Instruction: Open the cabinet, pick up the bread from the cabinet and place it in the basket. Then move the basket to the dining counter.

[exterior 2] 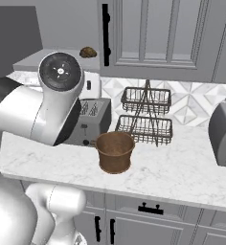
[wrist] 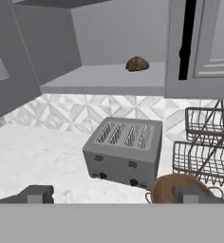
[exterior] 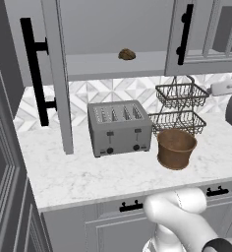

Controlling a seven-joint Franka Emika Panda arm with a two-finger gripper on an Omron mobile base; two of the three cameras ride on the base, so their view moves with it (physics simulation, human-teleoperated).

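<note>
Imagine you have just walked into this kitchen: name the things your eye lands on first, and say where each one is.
The open cabinet stands out, its left door swung wide, with the small brown bread alone on its shelf. Below, on the marble worktop, a grey toaster sits beside the brown basket, with a black two-tier wire rack just behind the basket.

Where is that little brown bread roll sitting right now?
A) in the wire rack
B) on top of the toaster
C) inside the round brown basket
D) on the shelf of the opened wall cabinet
D: the bread lies on the shelf inside the cabinet, whose left door stands swung open, well above the toaster; the basket on the worktop below looks empty.
</note>
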